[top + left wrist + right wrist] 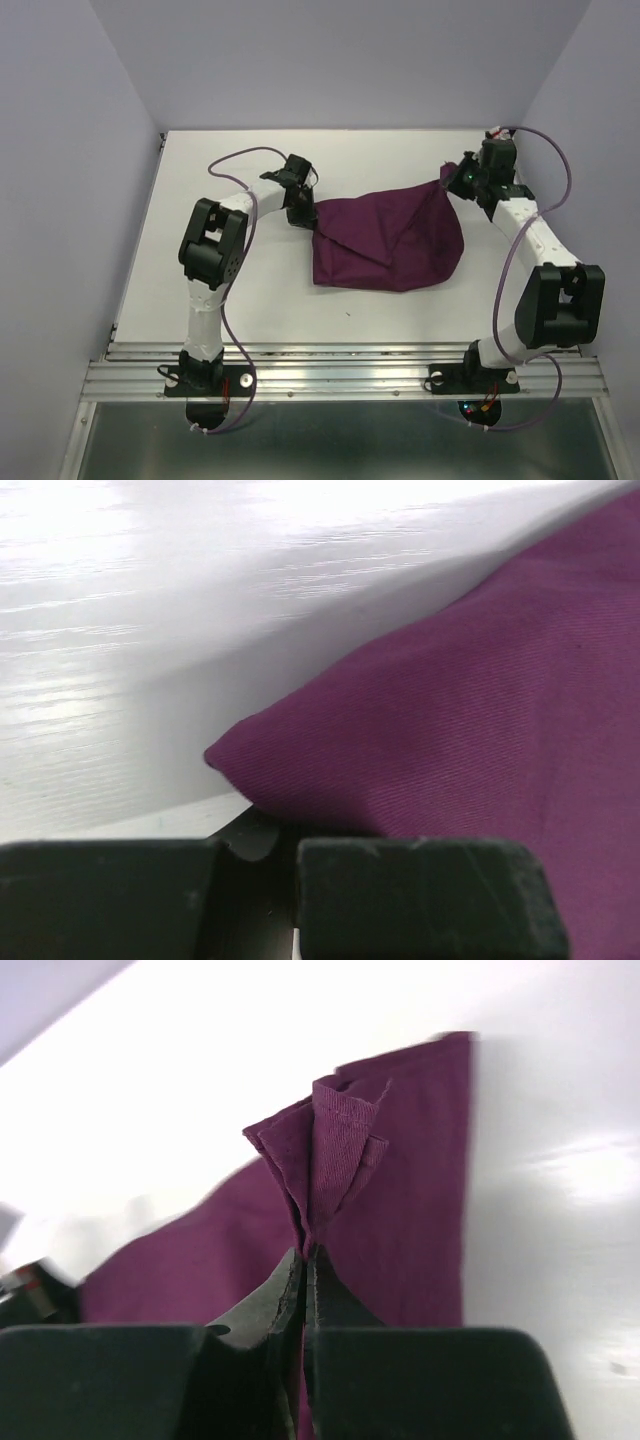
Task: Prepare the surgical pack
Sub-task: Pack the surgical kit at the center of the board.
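In the top view the dark-purple cloth [385, 240] lies in the middle of the white table [250, 290], folded over on itself with a diagonal crease running down from its upper left, its lower edge straight at the left and rounded at the right. Its upper right corner is drawn out to a point that reaches the right gripper [452, 180], right of centre in the upper half of the frame. The right wrist view shows this gripper [305, 1260] with its jaws pressed together on a bunched, pleated fold of the cloth [400, 1210], which stands up above the fingertips while the rest spreads over the pale table [560, 1160]. The left gripper [303, 212] sits at the cloth's upper left corner, just left of centre in the top view. In the left wrist view the left gripper [270, 845] has its jaws narrow, almost together, and the cloth [480, 700] runs down into them at the bottom of the frame, its corner poking out to the left over the table [100, 680].
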